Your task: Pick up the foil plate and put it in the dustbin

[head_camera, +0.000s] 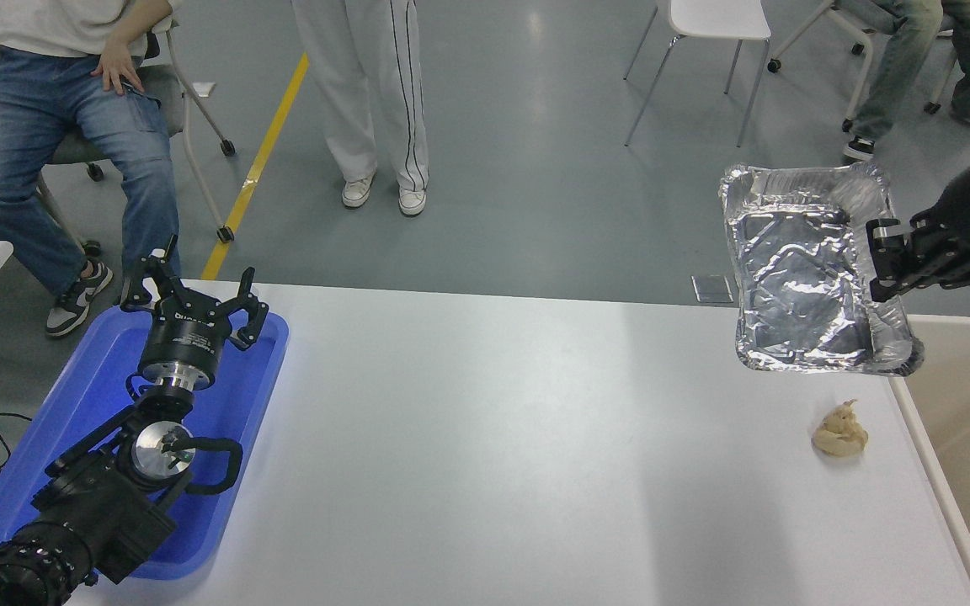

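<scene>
The foil plate (805,273), a shiny wrinkled silver tray, hangs in the air above the table's far right corner. My right gripper (879,261) is shut on its right rim, with the arm coming in from the right edge. The dustbin (927,454), beige with a pale rim, stands off the table's right side, just below and right of the plate. My left gripper (194,296) is open and parked over the blue tray at the lower left.
A small beige lumpy wad (840,433) lies on the white table (493,438) near the bin's rim. The blue tray (249,396) sits at the table's left edge. People and chairs are beyond the far side.
</scene>
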`<state>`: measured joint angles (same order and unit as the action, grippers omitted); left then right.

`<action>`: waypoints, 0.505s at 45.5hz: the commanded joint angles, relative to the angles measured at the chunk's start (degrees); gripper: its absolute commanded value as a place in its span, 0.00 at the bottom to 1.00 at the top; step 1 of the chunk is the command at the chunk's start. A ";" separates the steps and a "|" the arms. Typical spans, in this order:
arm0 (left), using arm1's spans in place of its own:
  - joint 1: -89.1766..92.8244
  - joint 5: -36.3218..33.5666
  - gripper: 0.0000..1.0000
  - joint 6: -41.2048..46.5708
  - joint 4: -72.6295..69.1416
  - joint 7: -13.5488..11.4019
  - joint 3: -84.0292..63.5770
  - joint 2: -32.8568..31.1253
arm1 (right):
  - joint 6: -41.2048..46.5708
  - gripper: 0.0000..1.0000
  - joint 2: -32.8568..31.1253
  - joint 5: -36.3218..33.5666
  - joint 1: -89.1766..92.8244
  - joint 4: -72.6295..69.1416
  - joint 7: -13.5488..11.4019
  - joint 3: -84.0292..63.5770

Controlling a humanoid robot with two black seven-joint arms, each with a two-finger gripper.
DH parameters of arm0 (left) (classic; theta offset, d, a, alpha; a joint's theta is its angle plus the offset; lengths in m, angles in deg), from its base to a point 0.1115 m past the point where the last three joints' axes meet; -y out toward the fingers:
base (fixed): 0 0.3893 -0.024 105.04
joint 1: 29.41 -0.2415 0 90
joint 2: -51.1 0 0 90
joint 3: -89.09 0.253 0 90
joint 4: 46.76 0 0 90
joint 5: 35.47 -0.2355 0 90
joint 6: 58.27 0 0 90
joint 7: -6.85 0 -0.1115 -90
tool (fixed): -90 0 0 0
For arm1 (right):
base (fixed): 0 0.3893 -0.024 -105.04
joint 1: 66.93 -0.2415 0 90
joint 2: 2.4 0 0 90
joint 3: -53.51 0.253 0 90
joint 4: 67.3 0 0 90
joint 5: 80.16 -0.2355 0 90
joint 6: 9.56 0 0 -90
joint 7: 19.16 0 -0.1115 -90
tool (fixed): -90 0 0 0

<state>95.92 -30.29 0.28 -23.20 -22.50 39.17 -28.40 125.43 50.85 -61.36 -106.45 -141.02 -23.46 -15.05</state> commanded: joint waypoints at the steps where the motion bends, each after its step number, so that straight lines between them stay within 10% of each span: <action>1: 0.00 0.01 1.00 0.08 0.00 0.00 0.00 0.05 | 0.01 0.00 0.01 0.00 -3.28 -0.19 0.00 -2.20; 23: 0.00 0.01 1.00 -0.01 0.00 0.00 0.00 -0.04 | 0.01 0.00 -1.04 0.88 -4.95 -1.16 0.00 -4.66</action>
<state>95.92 -30.28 0.28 -23.21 -22.50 39.17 -28.41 125.44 50.70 -61.18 -111.07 -142.07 -23.46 -18.16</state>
